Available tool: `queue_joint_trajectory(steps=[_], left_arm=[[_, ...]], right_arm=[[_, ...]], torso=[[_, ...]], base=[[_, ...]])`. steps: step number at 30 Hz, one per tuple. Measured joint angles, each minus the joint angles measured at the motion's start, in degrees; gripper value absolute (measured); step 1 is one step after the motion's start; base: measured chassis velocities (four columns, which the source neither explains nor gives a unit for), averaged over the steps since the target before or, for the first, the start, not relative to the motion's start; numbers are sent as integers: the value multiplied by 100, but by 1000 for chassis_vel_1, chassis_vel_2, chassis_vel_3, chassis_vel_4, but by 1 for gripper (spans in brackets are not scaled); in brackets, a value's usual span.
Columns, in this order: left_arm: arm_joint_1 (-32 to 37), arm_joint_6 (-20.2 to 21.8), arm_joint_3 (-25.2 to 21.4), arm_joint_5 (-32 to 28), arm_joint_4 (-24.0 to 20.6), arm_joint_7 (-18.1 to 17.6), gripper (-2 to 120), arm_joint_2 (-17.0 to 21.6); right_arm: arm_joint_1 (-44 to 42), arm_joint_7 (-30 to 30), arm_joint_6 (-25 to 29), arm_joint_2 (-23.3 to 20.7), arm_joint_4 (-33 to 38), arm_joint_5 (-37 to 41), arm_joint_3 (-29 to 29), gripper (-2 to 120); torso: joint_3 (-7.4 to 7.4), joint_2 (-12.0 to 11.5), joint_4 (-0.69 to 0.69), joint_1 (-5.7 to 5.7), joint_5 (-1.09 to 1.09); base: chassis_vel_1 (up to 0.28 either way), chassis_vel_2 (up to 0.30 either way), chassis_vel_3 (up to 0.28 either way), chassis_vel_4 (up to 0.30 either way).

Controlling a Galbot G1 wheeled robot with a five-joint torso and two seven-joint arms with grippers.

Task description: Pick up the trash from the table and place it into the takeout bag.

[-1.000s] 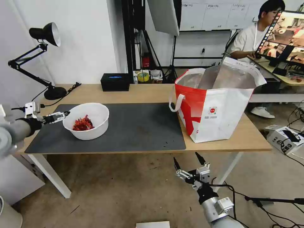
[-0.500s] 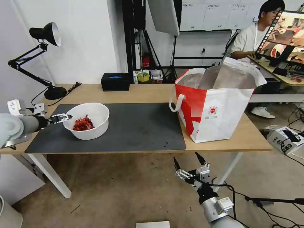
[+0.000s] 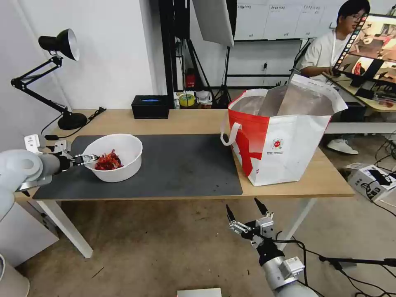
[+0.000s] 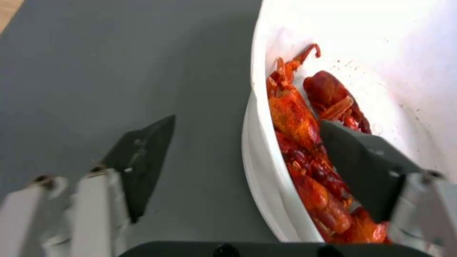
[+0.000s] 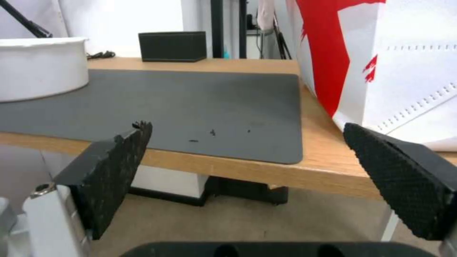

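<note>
Left gripper (image 3: 91, 158) at the white bowl's (image 3: 119, 165) left rim, fingers spread astride the wall: one finger (image 4: 142, 157) outside over the dark grey mat (image 3: 181, 165), the other (image 4: 362, 160) inside above the red scraps (image 3: 108, 161). Not yet closed on the rim. Bowl resting on the mat's left part, holding a heap of red shellfish shells (image 4: 305, 142) against its near wall. Farther right, on the light-wood table (image 3: 198, 119), the red-and-white takeout bag (image 3: 284, 144) standing upright and open, silver lining showing, contents hidden from here. Below the table's front edge, right gripper (image 3: 247, 214) parked, fingers wide apart, holding nothing.
</note>
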Motion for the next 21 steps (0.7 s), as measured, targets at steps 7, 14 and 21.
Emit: queue_joint_trajectory(steps=[7, 14, 21], left_arm=[[-60, -5, 131, -6, 22, 18, 49, 42], [-38, -8, 183, -8, 39, 145, 27, 99], [-32, -11, 189, -35, -32, 165, 1, 89]], right_arm=[[0, 0, 0, 0, 0, 0, 0, 100], [0, 0, 0, 0, 0, 0, 0, 100], [1, 0, 0, 0, 0, 0, 0, 100]], torso=[[0, 0, 0, 0, 0], [0, 0, 0, 0, 0], [0, 0, 0, 0, 0]], base=[[0, 0, 0, 0], [0, 0, 0, 0], [0, 0, 0, 0]])
